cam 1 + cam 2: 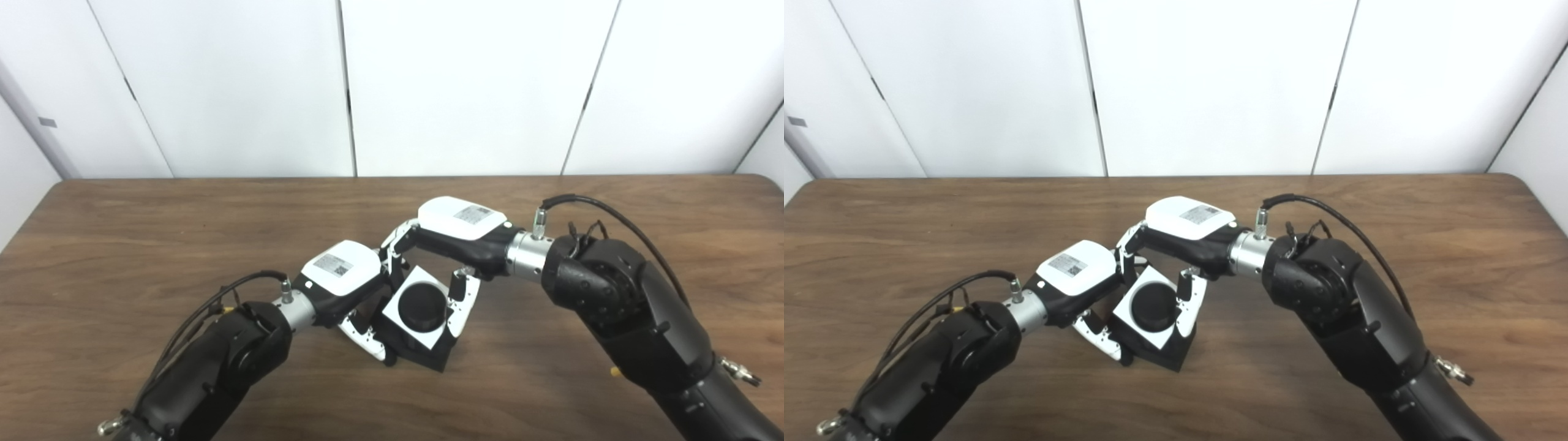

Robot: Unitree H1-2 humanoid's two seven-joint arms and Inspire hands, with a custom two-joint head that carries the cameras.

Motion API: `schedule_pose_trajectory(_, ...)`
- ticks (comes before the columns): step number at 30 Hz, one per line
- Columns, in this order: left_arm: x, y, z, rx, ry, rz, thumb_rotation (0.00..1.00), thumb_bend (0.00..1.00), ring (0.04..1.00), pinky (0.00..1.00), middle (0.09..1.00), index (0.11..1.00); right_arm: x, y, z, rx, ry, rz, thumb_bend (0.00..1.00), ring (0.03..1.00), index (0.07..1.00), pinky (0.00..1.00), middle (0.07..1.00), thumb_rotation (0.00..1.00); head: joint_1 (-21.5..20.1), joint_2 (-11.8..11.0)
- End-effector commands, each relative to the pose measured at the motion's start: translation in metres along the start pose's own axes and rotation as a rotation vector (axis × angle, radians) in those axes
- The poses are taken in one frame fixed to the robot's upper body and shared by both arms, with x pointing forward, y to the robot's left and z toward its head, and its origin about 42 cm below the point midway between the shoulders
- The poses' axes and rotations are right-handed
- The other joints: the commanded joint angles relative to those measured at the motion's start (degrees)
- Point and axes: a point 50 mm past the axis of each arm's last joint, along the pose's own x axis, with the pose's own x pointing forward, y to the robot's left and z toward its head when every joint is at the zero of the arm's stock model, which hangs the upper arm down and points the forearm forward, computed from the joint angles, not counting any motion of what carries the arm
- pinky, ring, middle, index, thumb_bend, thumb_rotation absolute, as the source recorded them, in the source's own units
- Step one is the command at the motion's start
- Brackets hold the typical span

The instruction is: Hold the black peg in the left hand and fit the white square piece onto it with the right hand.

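Note:
A white square piece (399,318) with a round hole sits over a black peg, whose round top (422,304) fills the hole and whose black base (429,357) shows below it. The assembly is tilted, close above the table. My left hand (343,285) grips the black base from the left, its fingers (367,340) on two opposite sides of it. My right hand (456,236) reaches in from the right and pinches the white square piece between its fingers (395,242) at the top left and its thumb (459,303) on the right edge.
The brown wooden table (153,233) stretches wide on both sides of the hands, with its far edge against white wall panels (465,86). Cables loop off both wrists (612,214). No other objects lie on the table.

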Motion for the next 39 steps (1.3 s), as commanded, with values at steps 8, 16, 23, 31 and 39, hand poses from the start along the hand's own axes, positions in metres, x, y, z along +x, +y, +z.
schedule_pose_trajectory(8,0.001,-0.033,0.007,0.012,0.006,-0.15,0.08,0.52,0.918,0.77,0.892,0.492,0.011,-0.007,0.006,-0.026,-0.026,-0.025,0.52,0.821,0.478,0.77,0.768,0.14,0.06,0.21)
schedule_pose_trajectory(16,0.0,-0.032,0.005,0.024,0.007,-0.158,0.08,0.52,0.917,0.77,0.892,0.491,0.008,-0.01,-0.001,-0.01,0.006,-0.052,0.52,0.825,0.479,0.78,0.772,0.13,-0.24,0.29)
schedule_pose_trajectory(23,-0.002,-0.031,0.004,0.02,0.005,-0.149,0.08,0.52,0.911,0.78,0.886,0.491,0.006,-0.006,-0.012,0.038,0.094,-0.057,0.52,0.814,0.48,0.76,0.765,0.13,-0.27,0.57)
schedule_pose_trajectory(31,-0.005,-0.03,0.005,0.022,0.004,-0.146,0.08,0.52,0.912,0.77,0.892,0.491,0.002,0.001,-0.024,0.046,0.149,-0.041,0.52,0.807,0.481,0.74,0.768,0.13,-0.3,1.07)
schedule_pose_trajectory(39,-0.004,-0.029,0.004,0.019,0.011,-0.151,0.08,0.52,0.915,0.78,0.895,0.491,0.0,0.002,-0.027,0.038,0.148,-0.035,0.52,0.809,0.481,0.74,0.764,0.13,-0.35,1.26)
